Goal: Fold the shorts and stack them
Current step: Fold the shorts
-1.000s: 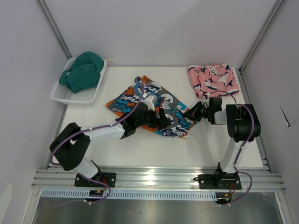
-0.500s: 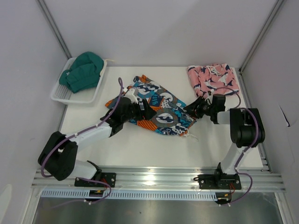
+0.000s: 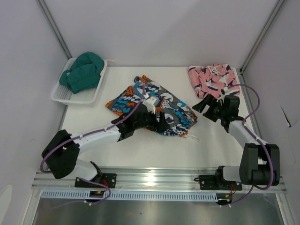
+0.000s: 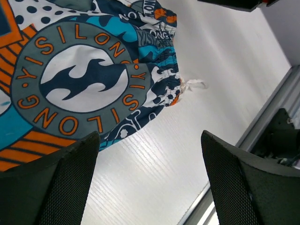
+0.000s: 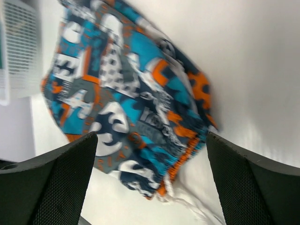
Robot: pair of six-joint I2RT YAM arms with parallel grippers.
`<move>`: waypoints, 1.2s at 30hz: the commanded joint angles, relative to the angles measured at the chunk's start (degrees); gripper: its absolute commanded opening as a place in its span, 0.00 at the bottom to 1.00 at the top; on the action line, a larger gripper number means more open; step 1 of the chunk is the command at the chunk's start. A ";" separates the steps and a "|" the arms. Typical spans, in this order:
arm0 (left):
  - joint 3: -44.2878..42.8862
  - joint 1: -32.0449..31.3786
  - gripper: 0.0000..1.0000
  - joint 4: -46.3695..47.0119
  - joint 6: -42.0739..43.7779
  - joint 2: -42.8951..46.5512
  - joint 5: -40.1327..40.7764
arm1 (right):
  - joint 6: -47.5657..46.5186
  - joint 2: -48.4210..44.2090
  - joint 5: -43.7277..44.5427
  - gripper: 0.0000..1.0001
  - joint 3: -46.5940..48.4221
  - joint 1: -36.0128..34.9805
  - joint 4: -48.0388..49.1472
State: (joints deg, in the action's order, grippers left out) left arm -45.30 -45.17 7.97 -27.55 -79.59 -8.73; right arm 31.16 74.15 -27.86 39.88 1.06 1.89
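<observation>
Your left gripper (image 3: 165,123) and right gripper (image 3: 202,108) hang spread and empty by the patchwork shorts (image 4: 84,84), seemingly mid-fold: pinch an edge, fold over, then stack on the pink shorts (image 3: 215,79).

Patchwork shorts (image 3: 173,104), mid-table: teal, orange, navy, grey; white-and-navy wave roundel w/ orange lettering. Pink shorts (image 3: 213,79), rear-right corner: navy & white shark print. Green cloth (image 3: 84,70) in white basket (image 3: 63,96), rear-left corner. White table (image 3: 140,145).
</observation>
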 commanded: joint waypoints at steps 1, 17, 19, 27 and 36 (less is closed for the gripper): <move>-6.45 -2.55 0.90 -3.30 5.13 -3.10 3.71 | -4.26 4.06 1.58 1.00 0.20 0.52 -4.53; -30.98 -16.43 0.99 -22.89 14.98 -24.63 20.06 | -2.77 16.99 -3.08 1.00 -0.32 0.43 4.96; -34.06 -17.76 0.99 -24.57 15.68 -28.33 21.99 | -2.68 16.90 -3.43 1.00 -0.76 0.43 5.49; -39.16 -20.22 0.99 -28.09 14.81 -34.84 23.94 | -2.50 17.26 -4.22 0.98 -0.77 0.43 5.58; -44.78 -20.05 0.99 -31.43 12.44 -38.01 30.79 | -2.07 18.05 -5.54 0.98 -0.68 0.43 5.58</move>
State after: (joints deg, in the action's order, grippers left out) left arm -86.46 -65.47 -21.74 -13.72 -117.62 17.91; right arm 28.91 91.35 -32.75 39.35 1.45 6.87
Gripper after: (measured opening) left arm 0.990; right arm 0.981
